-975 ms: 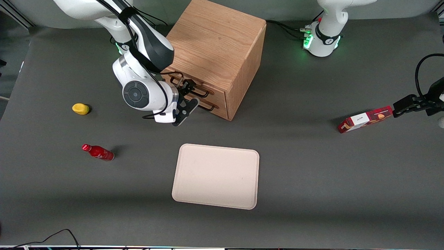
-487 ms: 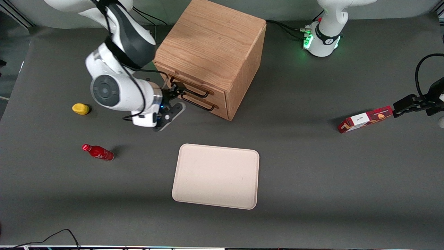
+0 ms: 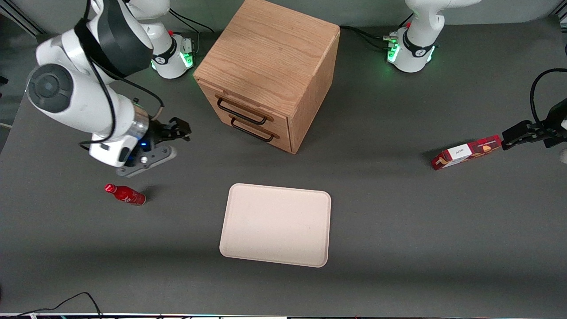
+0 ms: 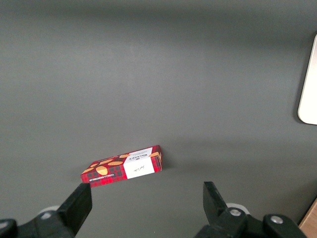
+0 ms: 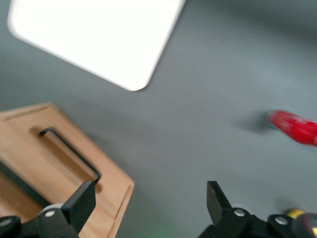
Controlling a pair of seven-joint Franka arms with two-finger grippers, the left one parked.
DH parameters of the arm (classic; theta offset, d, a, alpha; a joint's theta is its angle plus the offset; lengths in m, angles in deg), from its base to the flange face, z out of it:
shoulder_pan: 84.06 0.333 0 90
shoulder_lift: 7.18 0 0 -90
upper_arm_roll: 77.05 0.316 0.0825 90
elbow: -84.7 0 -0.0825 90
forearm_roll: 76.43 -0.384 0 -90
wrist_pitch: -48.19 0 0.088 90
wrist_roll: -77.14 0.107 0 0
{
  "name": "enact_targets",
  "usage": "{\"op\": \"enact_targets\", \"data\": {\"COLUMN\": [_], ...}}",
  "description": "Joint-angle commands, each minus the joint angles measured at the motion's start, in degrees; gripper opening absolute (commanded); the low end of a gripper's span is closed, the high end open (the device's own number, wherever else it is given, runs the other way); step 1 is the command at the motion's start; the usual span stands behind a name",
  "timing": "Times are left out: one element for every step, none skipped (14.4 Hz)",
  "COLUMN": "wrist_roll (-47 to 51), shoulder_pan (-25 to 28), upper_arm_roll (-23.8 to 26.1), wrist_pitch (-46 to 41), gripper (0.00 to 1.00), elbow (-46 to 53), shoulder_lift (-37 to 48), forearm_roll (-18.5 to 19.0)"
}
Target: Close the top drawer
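Top drawer (image 3: 241,110) flush in cabinet (image 3: 270,66); gripper (image 3: 179,130), fingers spread and empty, nearby above red bottle (image 3: 125,194).

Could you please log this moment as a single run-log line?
top drawer: flush with cabinet, closed | gripper: jaws open, empty, clear of the cabinet, toward the working arm's end | tray: bare

Open gripper (image 3: 179,129) w/ bare table (image 3: 199,150) between it & top drawer (image 3: 242,109).
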Motion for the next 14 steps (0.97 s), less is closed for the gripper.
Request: {"op": "enact_targets", "data": {"wrist_roll": [6.9, 7.9, 9.0, 9.4, 9.4, 9.4, 9.4, 8.7, 8.5, 8.3, 7.8, 7.1, 6.8, 6.8], "shoulder_pan": [-0.8, -0.8, -0.9, -0.9, -0.9, -0.9, -0.8, -0.8, -0.8, -0.8, -0.8, -0.8, -0.9, -1.1], "upper_arm_roll": [-3.2, -5.2, -7.1, -9.2, -11.3, -13.0, -15.0, -16.8, -18.2, -19.6, -20.7, -21.1, -21.1, -21.2], "wrist_pitch": [-1.0, -1.0, -0.9, -0.9, -0.8, -0.7, -0.2, 0.2, 0.8, 1.2, 1.4, 1.4, 1.4, 1.4], "gripper": [1.00, 1.00, 1.00, 1.00, 1.00, 1.00, 1.00, 1.00, 1.00, 1.00, 1.00, 1.00, 1.00, 1.00], "elbow": [2.9, 3.0, 3.0, 3.0, 3.2, 3.2, 3.2, 3.2, 3.2, 3.2, 3.1, 3.0, 3.0, 3.0], "shoulder_lift": [1.3, 2.1, 3.0, 3.7, 4.1, 4.1, 4.3, 4.4, 4.5, 4.6, 4.8, 4.9, 5.0, 5.0], "forearm_roll": [2.4, 2.2, 2.1, 2.1, 2.0, 2.0, 1.9, 1.4, 0.3, -1.0, -1.9, -2.2, -2.2, -2.1]}}
